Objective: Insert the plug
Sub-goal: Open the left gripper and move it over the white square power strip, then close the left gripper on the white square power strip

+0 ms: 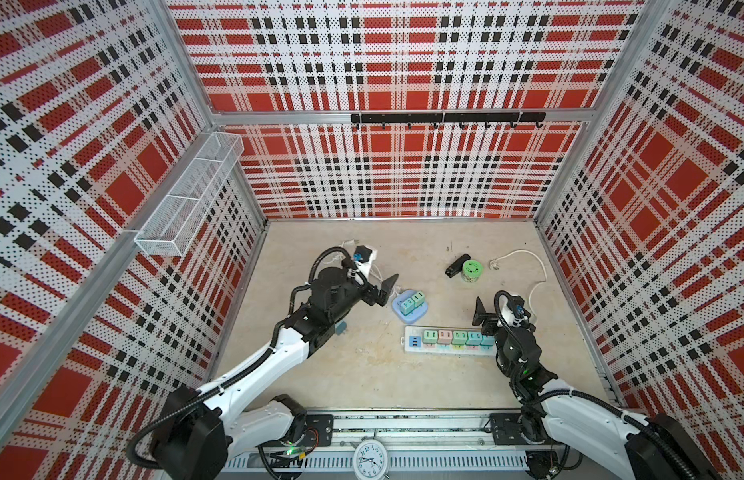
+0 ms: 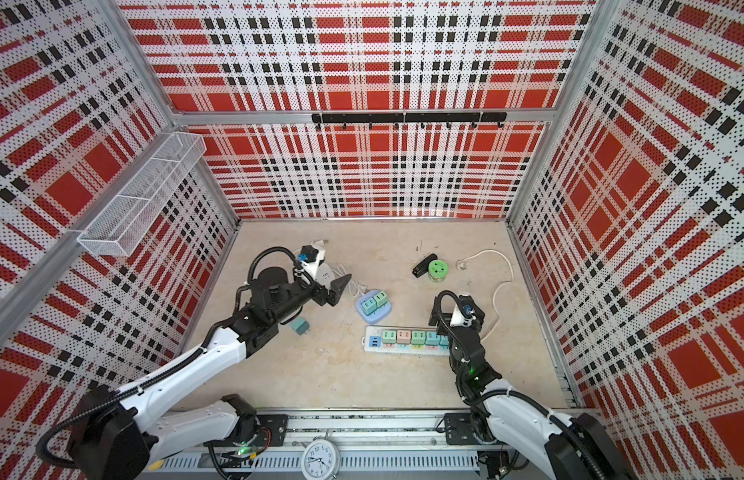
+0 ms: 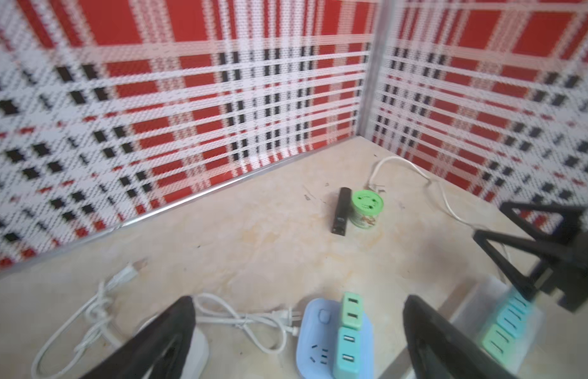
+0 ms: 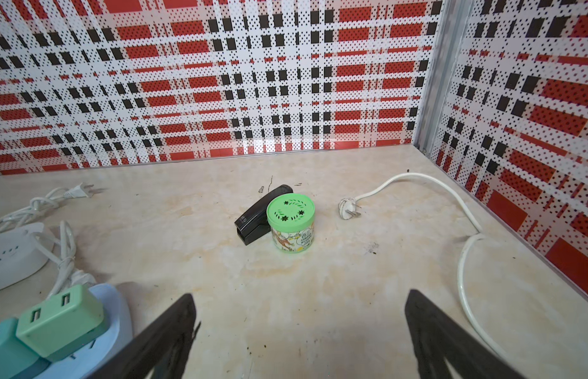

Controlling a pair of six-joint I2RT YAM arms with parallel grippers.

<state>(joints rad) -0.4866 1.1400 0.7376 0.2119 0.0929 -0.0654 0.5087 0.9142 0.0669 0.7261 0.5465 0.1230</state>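
Note:
A pale blue socket block lies mid-table with a green plug and a teal plug standing in it, side by side. In the left wrist view the green plug is the farther one. A loose teal plug lies on the table under my left forearm. My left gripper hovers just left of the blue block, open and empty, and in its own view the blue block shows between the fingers, on the table below. My right gripper is open and empty above the right end of a long white power strip.
The long strip carries several pastel plugs. A green tin and a black stapler sit behind it, with a white cord and plug to the right. A white round socket with tangled cord lies far left.

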